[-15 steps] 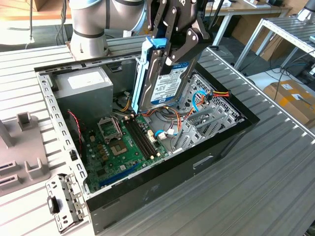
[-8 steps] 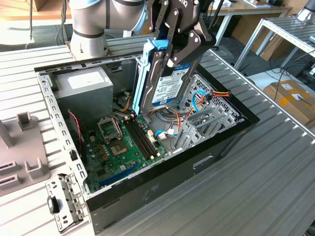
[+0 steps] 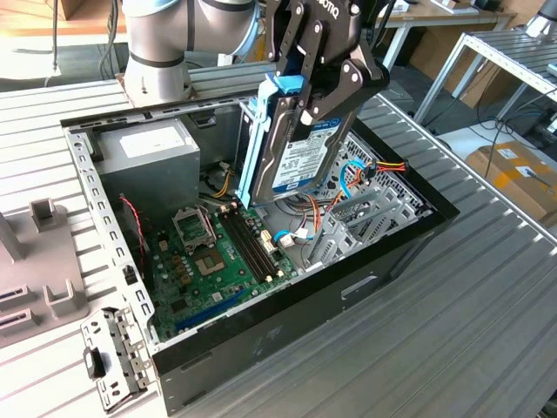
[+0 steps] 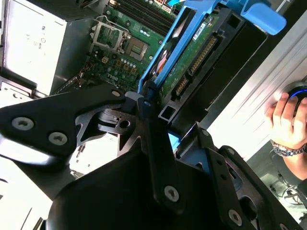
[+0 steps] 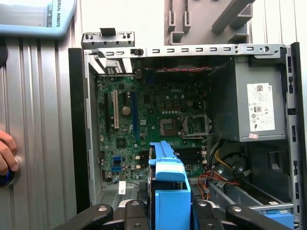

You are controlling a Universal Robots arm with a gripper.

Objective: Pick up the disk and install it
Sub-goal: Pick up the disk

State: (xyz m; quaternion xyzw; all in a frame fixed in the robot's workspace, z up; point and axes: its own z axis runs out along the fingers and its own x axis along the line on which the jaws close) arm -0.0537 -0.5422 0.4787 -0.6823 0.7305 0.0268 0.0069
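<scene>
Closest to the lens in the first wrist view, black fingers of the end effector (image 5: 168,208), closed on the upper part of the disk (image 5: 167,165). Hangs over the open computer case (image 3: 348,279) on the ribbed tabletop (image 3: 487,322). Below and around: green motherboard (image 3: 209,261), grey power supply (image 3: 148,152), loose cables (image 3: 365,170), metal drive cage (image 3: 374,213). Long axis near upright, slightly tilted; blue tab end up, lower end pointing down into the case, label facing the exterior view's right. Off to one side of the case, well apart: a person's hand (image 5: 7,155).
</scene>
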